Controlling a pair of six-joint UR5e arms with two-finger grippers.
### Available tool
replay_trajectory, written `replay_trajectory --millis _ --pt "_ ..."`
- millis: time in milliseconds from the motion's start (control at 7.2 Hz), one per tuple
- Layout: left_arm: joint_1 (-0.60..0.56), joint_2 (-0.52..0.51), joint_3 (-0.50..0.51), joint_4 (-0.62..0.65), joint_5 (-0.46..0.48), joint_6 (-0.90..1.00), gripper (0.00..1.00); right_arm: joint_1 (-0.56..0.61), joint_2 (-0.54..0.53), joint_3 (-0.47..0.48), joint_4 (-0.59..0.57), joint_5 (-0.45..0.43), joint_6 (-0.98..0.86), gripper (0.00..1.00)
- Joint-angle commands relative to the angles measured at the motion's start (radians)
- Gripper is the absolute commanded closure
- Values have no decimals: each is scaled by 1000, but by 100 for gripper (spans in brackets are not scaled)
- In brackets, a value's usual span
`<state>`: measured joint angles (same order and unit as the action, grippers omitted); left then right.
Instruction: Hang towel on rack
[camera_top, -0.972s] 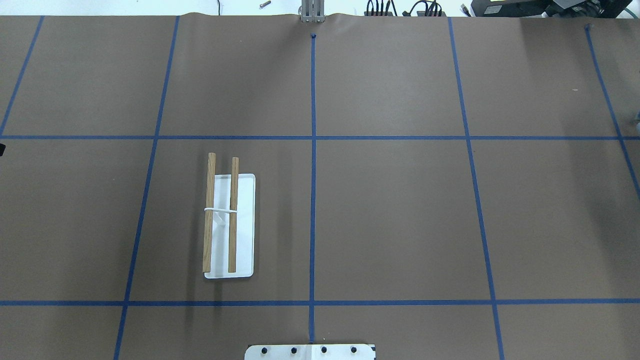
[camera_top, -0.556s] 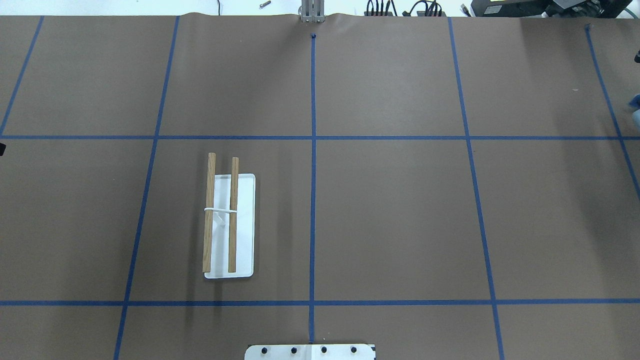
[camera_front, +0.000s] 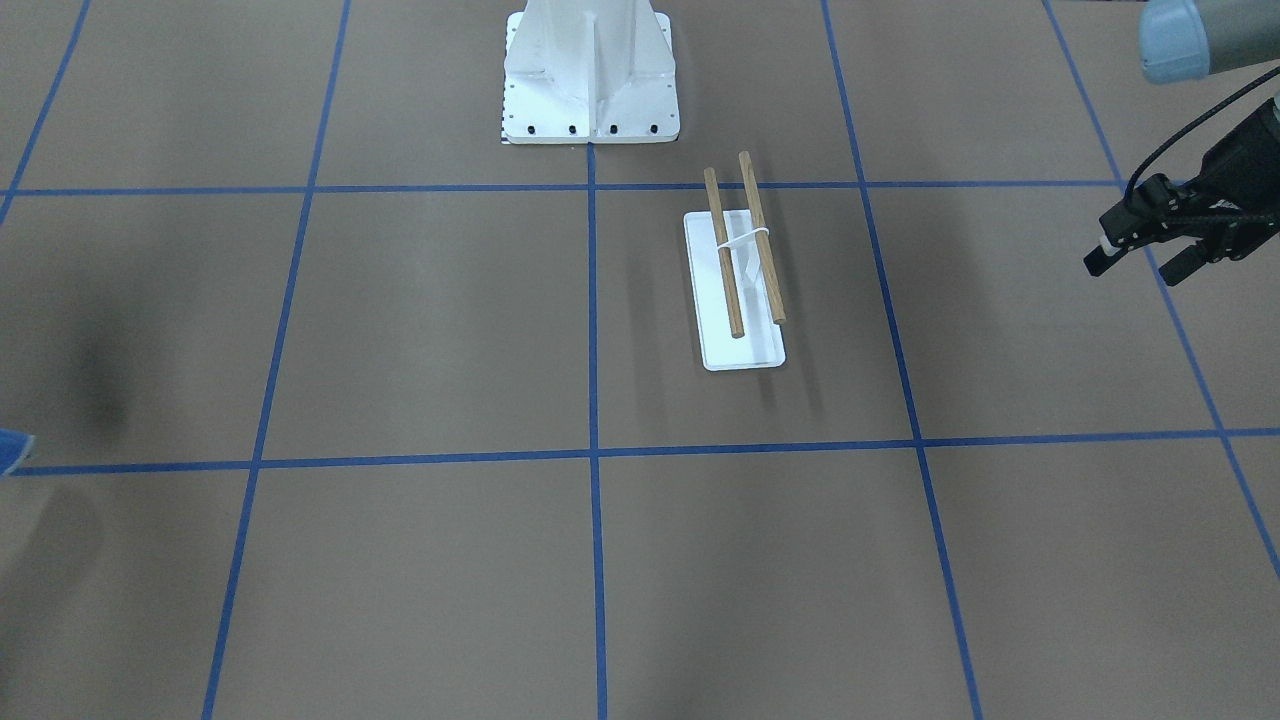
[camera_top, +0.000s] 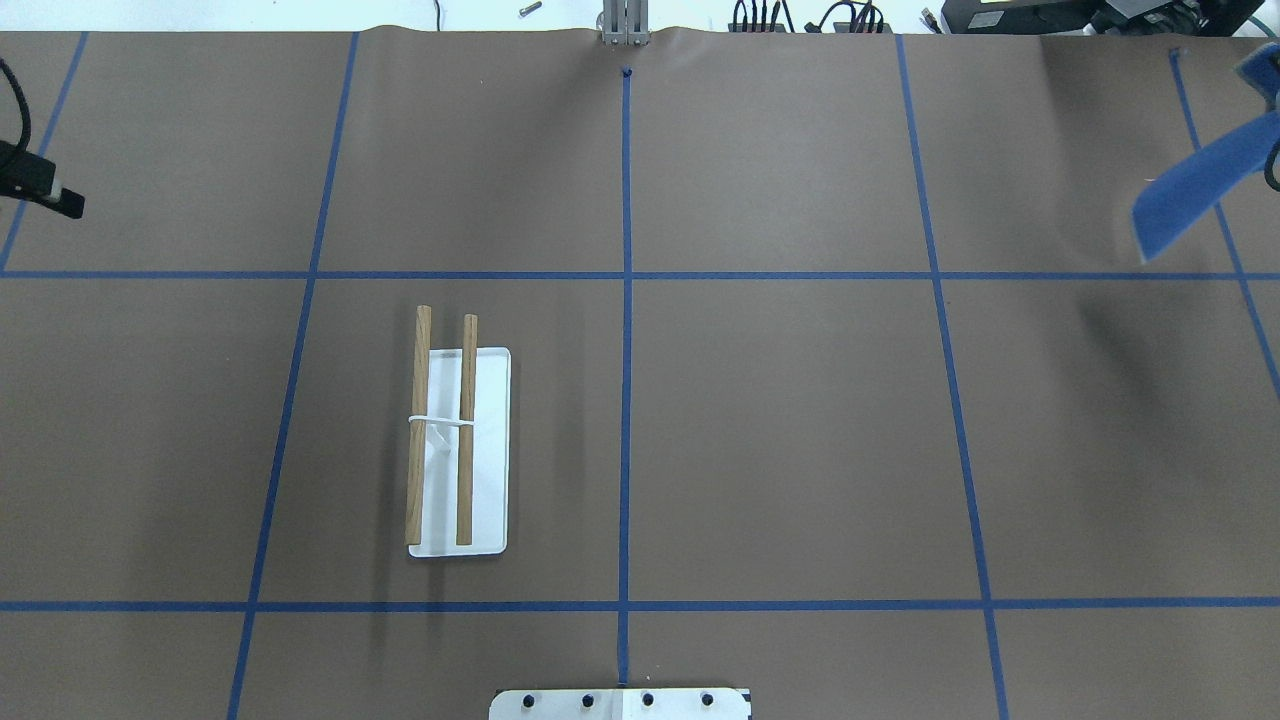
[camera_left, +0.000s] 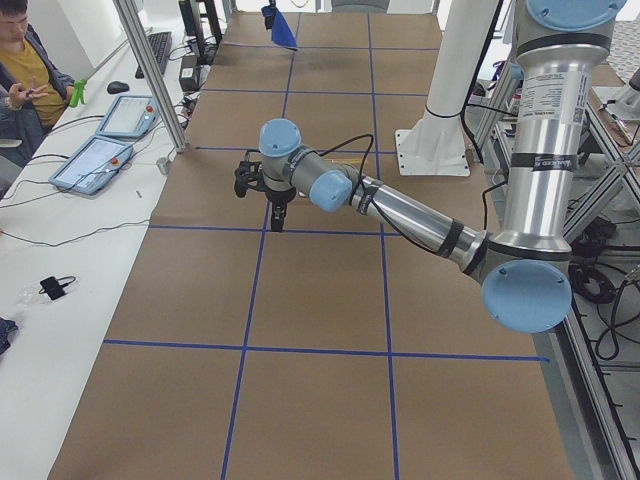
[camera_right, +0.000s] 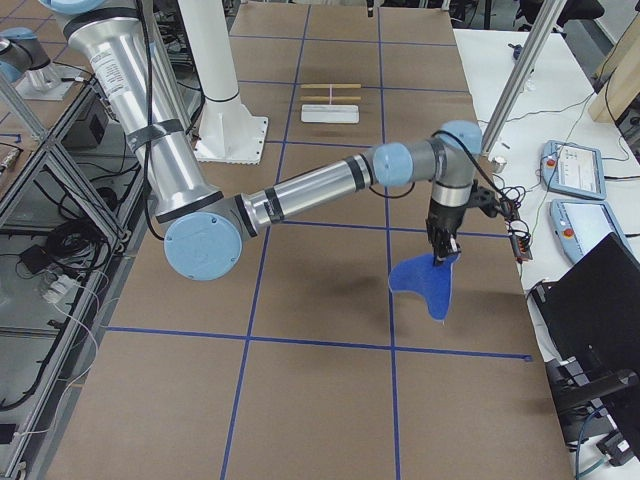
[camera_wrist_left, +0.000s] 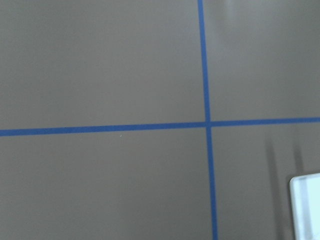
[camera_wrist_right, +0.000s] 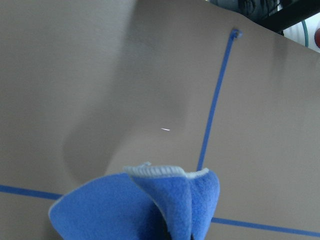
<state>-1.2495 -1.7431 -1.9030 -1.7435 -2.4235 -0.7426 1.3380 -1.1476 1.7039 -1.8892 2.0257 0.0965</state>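
The rack (camera_top: 445, 440) stands left of centre, two brown dowels over a flat white base; it also shows in the front-facing view (camera_front: 745, 265), and its base corner shows in the left wrist view (camera_wrist_left: 306, 205). My right gripper (camera_right: 443, 255) is shut on the towel (camera_right: 425, 282), which hangs blue and bunched above the table's right end. The towel also shows in the overhead view (camera_top: 1195, 185) and the right wrist view (camera_wrist_right: 135, 207). My left gripper (camera_front: 1140, 262) hovers empty with its fingers apart, far out beyond the rack, at the overhead view's left edge (camera_top: 55, 195).
The white bolted pedestal (camera_front: 590, 70) stands at the robot's side of the table. Blue tape lines grid the brown table cover (camera_top: 780, 440). An operator (camera_left: 25, 70) sits by tablets (camera_left: 100, 150) on the side bench.
The towel has swung into the overhead view from the right edge. My left gripper has come into view at the left edge, farther up than before.
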Motion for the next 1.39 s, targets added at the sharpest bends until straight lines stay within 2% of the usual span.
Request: replay_trajectory --millis 0,278,556,694,972,1111,1250 --pt "59 -169 62 -1 1 -264 2 -107 22 286 -137 74 237 100" --pt "158 -271 81 -2 3 -514 2 -193 118 361 -137 134 528 100" --pt "214 -357 110 -29 3 -857 2 -273 266 350 -133 124 813 100" --pt "252 -371 122 -115 6 -1049 2 -301 340 324 -131 120 919 100" --pt "298 -423 215 -341 15 -1495 2 -342 504 182 -108 110 1064 100" --pt "311 -426 222 -429 18 -1631 2 -355 537 122 -21 110 1139 100" --pt "336 -455 222 -442 47 -1712 2 -376 540 112 25 88 1179 100"
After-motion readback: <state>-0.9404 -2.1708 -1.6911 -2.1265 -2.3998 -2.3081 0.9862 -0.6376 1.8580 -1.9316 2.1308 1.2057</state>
